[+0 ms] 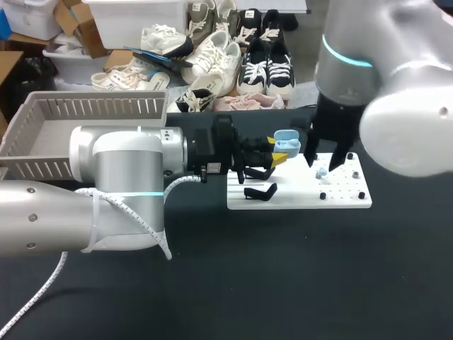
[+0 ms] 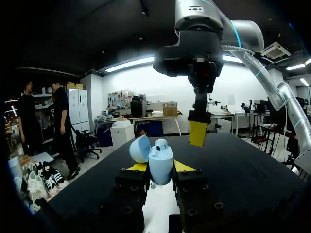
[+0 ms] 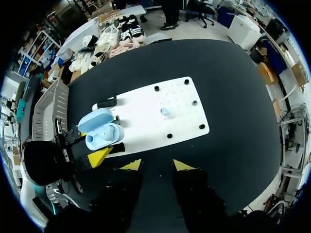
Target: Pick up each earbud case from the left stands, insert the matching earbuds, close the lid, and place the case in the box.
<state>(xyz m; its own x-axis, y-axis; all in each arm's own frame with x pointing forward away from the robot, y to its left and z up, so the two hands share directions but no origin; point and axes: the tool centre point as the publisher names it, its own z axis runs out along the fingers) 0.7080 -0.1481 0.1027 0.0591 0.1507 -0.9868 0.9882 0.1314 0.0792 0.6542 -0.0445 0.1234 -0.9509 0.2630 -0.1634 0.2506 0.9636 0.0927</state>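
One case (image 3: 104, 137) is in work, off its stand and held up over the left end of the board (image 3: 141, 114). My left claw (image 2: 159, 166) is clamped on its body from both sides. Its lid (image 2: 140, 148) stands open.

Progress, as I judge it:
- Pick-up of this case: done.
- Earbuds: one bud (image 2: 161, 144) appears to sit in the case. A second bud (image 3: 165, 111) lies loose near the middle of the board and is not yet fetched.
- Lid: not yet closed.
- Box (image 1: 92, 108): it stands at the far left of the table and I see no case in it, though my left arm hides part of it.

My right claw (image 3: 156, 165) hangs over the board to the right of the held case. Its fingers are spread and carry nothing. I judge that its next duty is the loose bud.

Count:
- Cases: one in view.
- Buds: two, one loose and one apparently seated.
- Stands (image 1: 260, 191): two black ones at the left end of the board. The nearer one is bare, and the farther one is partly hidden behind my left claw.
- Pegs (image 3: 194, 102): five black ones on the board.
- Boxes: one.

I cannot tell from these views whether more cases wait.
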